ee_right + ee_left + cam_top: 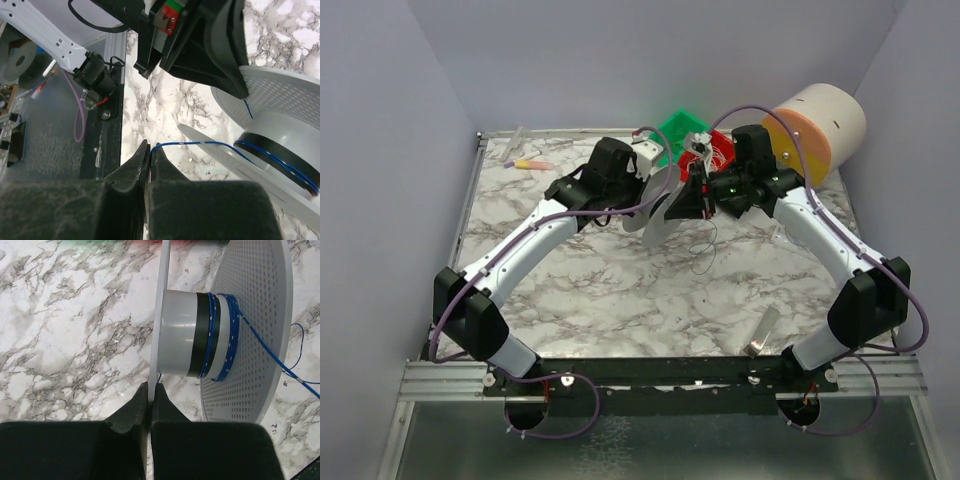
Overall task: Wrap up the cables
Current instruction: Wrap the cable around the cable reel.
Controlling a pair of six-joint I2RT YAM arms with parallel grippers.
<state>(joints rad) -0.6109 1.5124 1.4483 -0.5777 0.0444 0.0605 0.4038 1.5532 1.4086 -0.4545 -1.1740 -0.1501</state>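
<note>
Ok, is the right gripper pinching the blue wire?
Yes, in the right wrist view the right gripper is closed on the blue wire, which runs across to the spool.

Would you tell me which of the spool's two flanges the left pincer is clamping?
The edge-on flange, farther from the cable windings; the left pincer grips its rim, not the perforated flange.

A marble-patterned table (620,290) lies under the left gripper (150,390) and right gripper (150,150). Plain grey-lavender walls (620,60) stand beyond them and on both sides. An aluminium rail (450,378) runs by the arms' bases.
</note>
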